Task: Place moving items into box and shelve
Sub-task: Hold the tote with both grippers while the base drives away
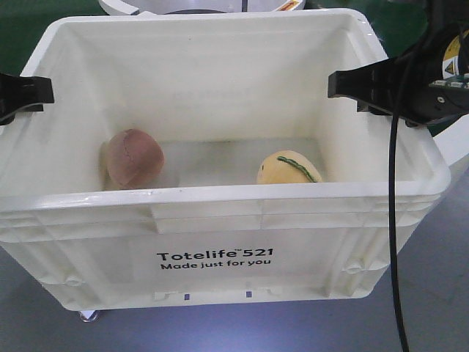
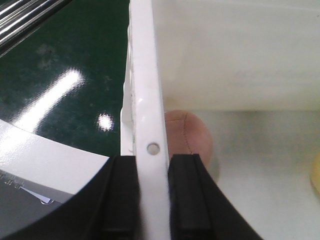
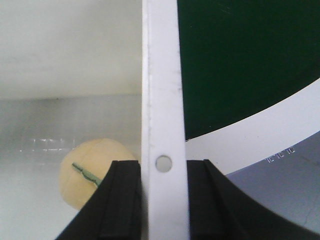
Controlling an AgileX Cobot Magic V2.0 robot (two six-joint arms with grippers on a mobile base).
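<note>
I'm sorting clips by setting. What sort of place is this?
Probably a robot lab or workshop, not a home: glossy green floor with a curved white band, grey floor beside it, and the left gripper and right gripper clamped on a white crate.

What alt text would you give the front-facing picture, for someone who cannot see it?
A large white crate printed "Totelife 521" holds two plush balls: a dusty pink ball on the left, a pale yellow ball with a green stripe on the right. The black left gripper and right gripper clamp its side rims.
</note>
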